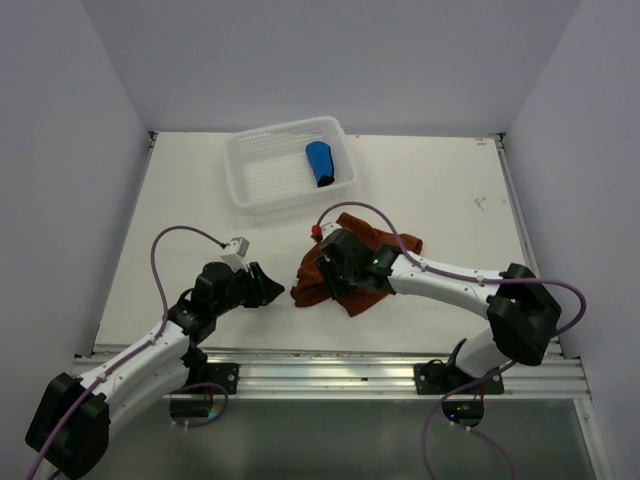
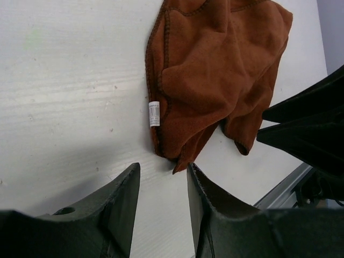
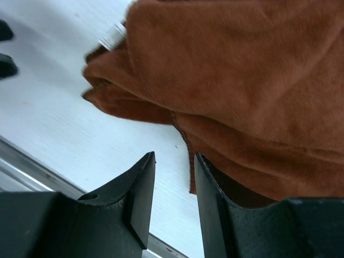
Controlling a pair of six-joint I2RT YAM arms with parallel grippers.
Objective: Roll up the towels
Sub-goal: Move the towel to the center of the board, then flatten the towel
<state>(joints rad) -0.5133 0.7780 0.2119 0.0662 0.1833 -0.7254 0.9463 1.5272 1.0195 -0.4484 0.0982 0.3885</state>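
Observation:
The rust-brown towel [image 1: 308, 282] lies crumpled on the white table, near the front middle. My right gripper [image 1: 332, 283] is low over it, jaws open; in the right wrist view [image 3: 174, 157] the towel [image 3: 242, 80] lies below the right finger and a hemmed edge lies below the gap between the jaws. My left gripper [image 1: 275, 290] is open and empty just left of the towel; in the left wrist view [image 2: 164, 166] a towel [image 2: 215, 70] corner lies just ahead of its fingertips. The bright blue towel [image 1: 320, 163] lies rolled in the white basket [image 1: 262, 185].
The basket stands at the back middle of the table. The metal rail [image 1: 330, 368] runs along the near edge, on the near side of both grippers. The right gripper's black fingers [image 2: 312, 129] show at the right in the left wrist view.

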